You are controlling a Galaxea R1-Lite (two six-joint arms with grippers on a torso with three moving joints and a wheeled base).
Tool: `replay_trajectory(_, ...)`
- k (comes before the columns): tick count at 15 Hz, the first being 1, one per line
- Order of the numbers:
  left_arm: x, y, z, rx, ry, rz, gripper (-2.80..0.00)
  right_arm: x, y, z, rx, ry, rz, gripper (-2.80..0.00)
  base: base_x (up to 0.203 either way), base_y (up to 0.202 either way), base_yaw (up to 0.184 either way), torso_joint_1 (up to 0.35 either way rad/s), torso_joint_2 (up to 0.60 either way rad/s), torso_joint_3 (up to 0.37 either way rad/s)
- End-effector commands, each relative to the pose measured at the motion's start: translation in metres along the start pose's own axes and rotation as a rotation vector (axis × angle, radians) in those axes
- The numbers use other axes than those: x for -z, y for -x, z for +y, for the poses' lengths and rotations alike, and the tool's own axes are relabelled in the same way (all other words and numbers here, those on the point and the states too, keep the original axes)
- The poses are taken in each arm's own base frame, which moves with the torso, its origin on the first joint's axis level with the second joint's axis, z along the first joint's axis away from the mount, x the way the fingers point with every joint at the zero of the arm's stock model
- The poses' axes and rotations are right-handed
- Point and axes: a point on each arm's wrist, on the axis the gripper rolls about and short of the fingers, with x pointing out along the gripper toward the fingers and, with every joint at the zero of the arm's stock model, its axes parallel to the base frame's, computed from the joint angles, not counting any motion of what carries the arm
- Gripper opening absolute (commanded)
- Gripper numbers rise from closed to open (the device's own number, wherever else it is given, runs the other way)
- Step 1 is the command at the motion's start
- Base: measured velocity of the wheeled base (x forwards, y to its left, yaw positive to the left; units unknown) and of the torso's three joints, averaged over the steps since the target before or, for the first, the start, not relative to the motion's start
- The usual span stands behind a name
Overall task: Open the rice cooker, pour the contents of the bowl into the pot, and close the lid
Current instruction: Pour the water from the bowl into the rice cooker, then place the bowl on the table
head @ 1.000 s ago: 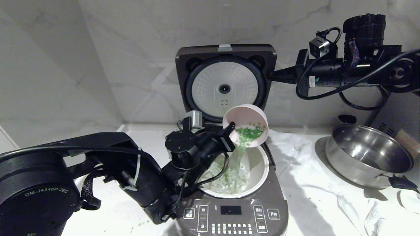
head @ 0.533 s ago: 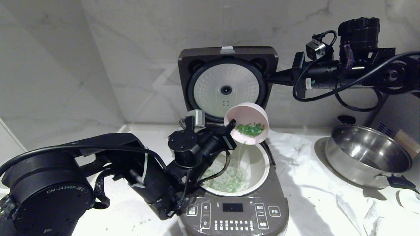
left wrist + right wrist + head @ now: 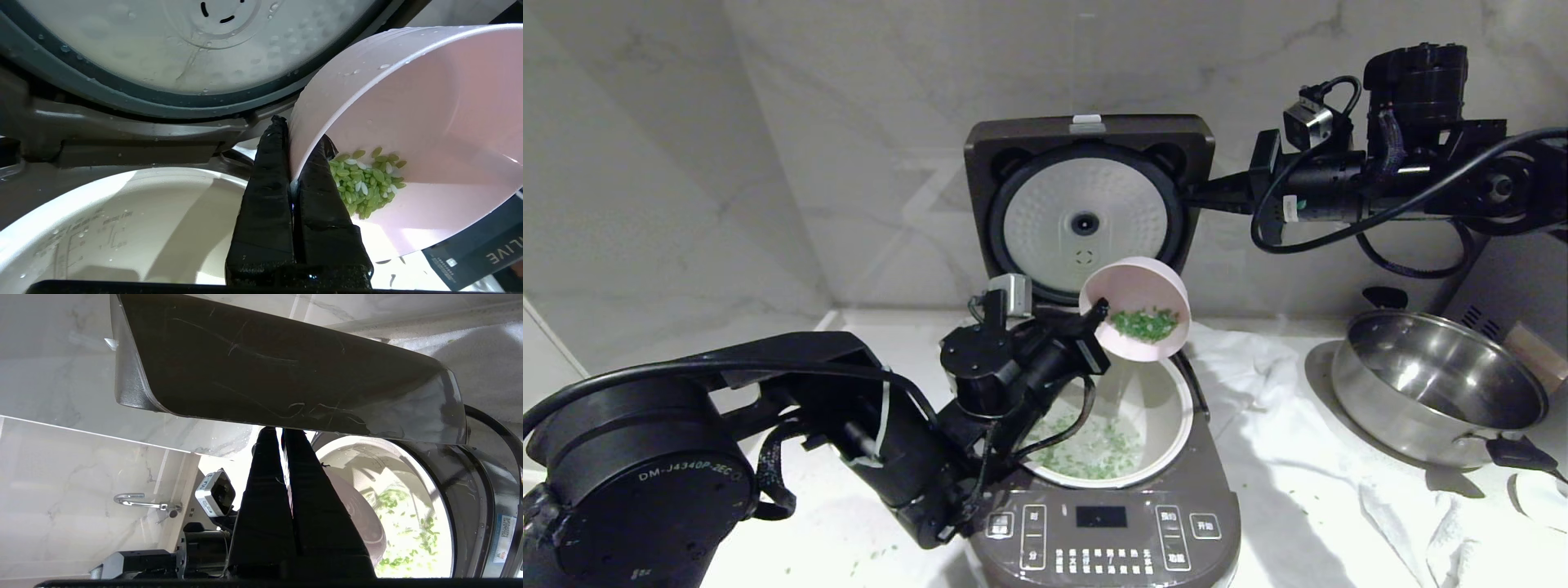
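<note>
The rice cooker (image 3: 1107, 498) stood at the lower middle of the frame on the white tabletop (image 3: 1307, 490), its lid (image 3: 1088, 204) raised upright against the marble wall. Above the open pot (image 3: 1156, 408), at the centre of the frame, the left gripper (image 3: 1099, 314) held the pink bowl (image 3: 1137, 309) tipped steeply on its side, its jaws clamped tight on the bowl's rim, one finger inside and one outside. A small clump of the green grains (image 3: 1147, 322) clung to the low side of the bowl; more of them lay scattered over the bottom of the pot. In the upper right of the frame the right gripper (image 3: 1205, 194) reached in level, its jaws pressed together with nothing between them, the tips against the right edge of the lid. A steel pan (image 3: 1441, 392) sat on the tabletop at the right, well apart from the cooker.
</note>
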Motion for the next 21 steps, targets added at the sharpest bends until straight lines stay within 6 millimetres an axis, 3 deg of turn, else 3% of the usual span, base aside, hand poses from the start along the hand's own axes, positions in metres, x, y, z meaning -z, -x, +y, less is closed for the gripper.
replay_trajectory(1, -0.010, 0.005, -0.003, 0.001, -0.001, -0.005, -2.80, 0.000, 0.001, 0.001, -0.004, -0.001, 0.000, -2.80, 0.000, 0.000, 0.000, 0.000, 0.00, 0.000)
replay_trajectory(4, -0.032, 0.016, -0.006, -0.050, -0.025, 0.067, -2.80, 0.000, 0.001, 0.000, -0.001, -0.004, 0.001, -2.80, 0.000, 0.000, 0.000, 0.000, 0.00, 0.000)
replay_trajectory(6, -0.049, 0.024, -0.004, -0.135, -0.052, 0.206, -2.80, 0.000, 0.002, 0.002, -0.003, -0.002, -0.001, -2.80, 0.000, 0.000, 0.000, 0.000, 0.00, 0.000)
replay_trajectory(12, -0.129, 0.049, -0.010, -0.310, -0.124, 0.382, -2.80, 0.002, 0.003, 0.003, -0.004, -0.002, 0.002, -2.80, 0.000, 0.000, 0.000, 0.000, 0.00, 0.000)
replay_trajectory(15, -0.157, 0.073, -0.006, -0.440, -0.114, 0.503, -2.80, 0.004, 0.004, 0.004, -0.002, -0.005, 0.006, -2.80, 0.000, 0.000, 0.000, 0.000, 0.00, 0.000)
replay_trajectory(18, -0.185, 0.101, 0.013, -0.581, -0.095, 0.520, -2.80, 0.008, 0.005, 0.007, -0.006, -0.005, 0.015, -2.80, 0.000, 0.000, 0.000, 0.000, 0.00, 0.000)
replay_trajectory(21, -0.194, 0.139, 0.026, -0.727, -0.060, 0.608, -2.80, 0.010, 0.004, 0.012, -0.017, 0.002, 0.022, -2.80, 0.000, 0.000, 0.000, 0.000, 0.00, 0.000)
